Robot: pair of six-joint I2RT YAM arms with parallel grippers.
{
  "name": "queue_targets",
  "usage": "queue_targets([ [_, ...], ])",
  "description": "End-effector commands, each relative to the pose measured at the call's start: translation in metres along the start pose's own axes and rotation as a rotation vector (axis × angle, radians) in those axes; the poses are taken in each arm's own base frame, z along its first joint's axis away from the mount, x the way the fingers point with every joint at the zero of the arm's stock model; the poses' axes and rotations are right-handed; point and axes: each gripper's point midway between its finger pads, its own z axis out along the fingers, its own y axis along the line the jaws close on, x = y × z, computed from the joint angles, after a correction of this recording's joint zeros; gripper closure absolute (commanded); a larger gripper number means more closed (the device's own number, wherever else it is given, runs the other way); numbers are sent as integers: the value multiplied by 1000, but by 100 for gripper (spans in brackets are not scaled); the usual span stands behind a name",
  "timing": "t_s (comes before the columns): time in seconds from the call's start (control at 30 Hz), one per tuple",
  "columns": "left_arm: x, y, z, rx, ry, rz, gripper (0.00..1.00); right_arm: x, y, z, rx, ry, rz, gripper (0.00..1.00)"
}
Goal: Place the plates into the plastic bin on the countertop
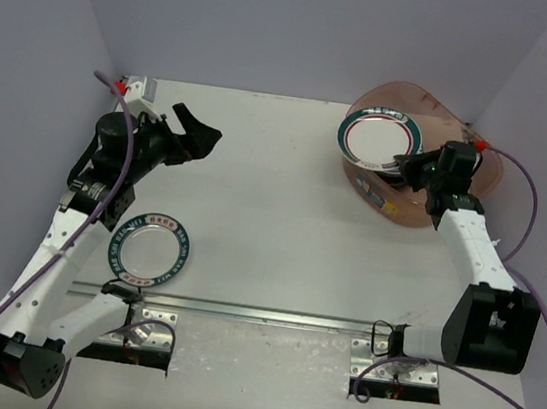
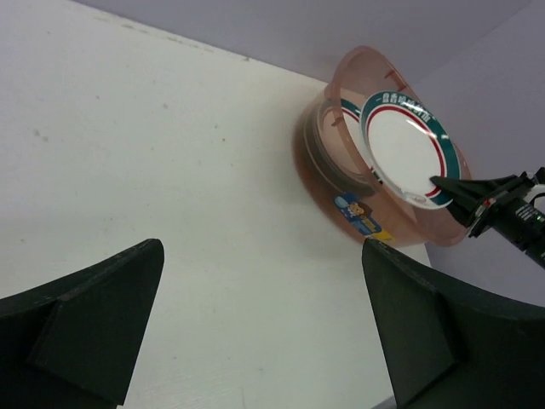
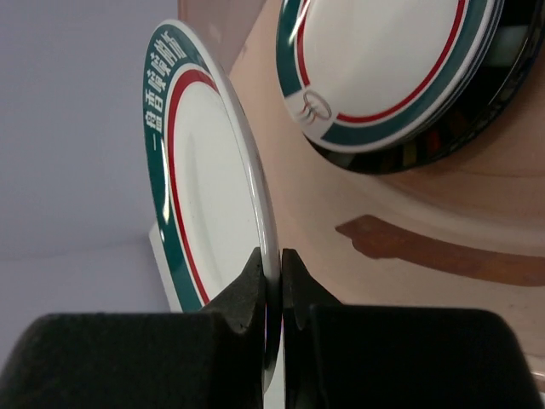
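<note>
My right gripper [image 1: 401, 165] is shut on the rim of a white plate with a teal lettered band and red ring [image 1: 378, 139], held over the pinkish plastic bin [image 1: 482, 156] at the far right of the countertop [image 1: 282, 216]. In the right wrist view the held plate [image 3: 200, 179] stands on edge between my fingers, and a stack of plates [image 3: 383, 68] lies inside the bin [image 3: 409, 204]. A dark-rimmed lettered plate [image 1: 150, 248] lies on the countertop at the near left. My left gripper [image 1: 197, 137] is open and empty above the far left; its view shows the bin [image 2: 341, 170] and held plate [image 2: 407, 150].
A metal rail [image 1: 259, 314] runs along the countertop's front edge. Grey walls close the back and both sides. A small white and red fitting [image 1: 135, 89] sits on my left arm's wrist. Purple cables trail from both arms.
</note>
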Motion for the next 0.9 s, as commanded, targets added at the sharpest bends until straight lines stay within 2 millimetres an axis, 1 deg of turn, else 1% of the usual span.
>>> queue_targets([
  [0.0, 7, 25, -22, -105, 20, 153, 0, -69, 12, 14, 102, -300, 281, 100],
  [0.03, 11, 31, -25, -129, 32, 164, 0, -68, 1, 22, 150, -307, 314, 100],
  [0.07, 18, 39, -26, -151, 43, 172, 0, -72, -2, 26, 170, -325, 343, 100],
  [0.1, 24, 46, -27, -169, 51, 177, 0, -76, -3, 30, 181, -345, 369, 100],
  [0.17, 33, 54, -26, -183, 58, 178, 0, -80, -2, 37, 186, -362, 402, 100],
  [0.2, 41, 57, -25, -177, 76, 174, 0, -82, -3, 42, 183, -371, 417, 100],
  [0.27, 60, 67, -23, -185, 123, 165, 0, -84, -8, 53, 204, -383, 413, 100],
  [0.3, 65, 70, -22, -188, 135, 162, 0, -88, -6, 55, 206, -392, 407, 100],
  [0.33, 72, 75, -22, -198, 152, 160, 0, -88, -5, 60, 209, -388, 402, 100],
  [0.37, 80, 81, -21, -213, 172, 158, 0, -85, -8, 66, 233, -372, 386, 100],
  [0.43, 86, 85, -22, -218, 187, 155, 0, -82, -14, 73, 277, -356, 374, 99],
  [0.47, 84, 83, -23, -213, 180, 158, 0, -81, -19, 77, 302, -348, 364, 94],
  [0.53, 81, 80, -22, -205, 170, 161, 0, -74, -29, 85, 347, -320, 350, 59],
  [0.63, 81, 80, -22, -201, 171, 163, 0, -66, -35, 96, 370, -282, 324, 34],
  [0.67, 82, 80, -22, -203, 176, 162, 0, -63, -38, 98, 387, -264, 315, 24],
  [0.7, 82, 81, -22, -203, 177, 162, 0, -59, -40, 100, 412, -242, 312, 11],
  [0.73, 82, 81, -22, -204, 177, 162, 0, -55, -44, 101, 446, -216, 308, 2],
  [0.8, 81, 80, -23, -206, 171, 163, 0, -45, -54, 100, 559, -153, 304, 1],
  [0.83, 79, 81, -23, -209, 163, 165, 0, -46, -48, 93, 606, -127, 311, 1],
  [0.87, 79, 81, -23, -209, 163, 165, 0, -42, -57, 98, 628, -118, 309, 1],
])
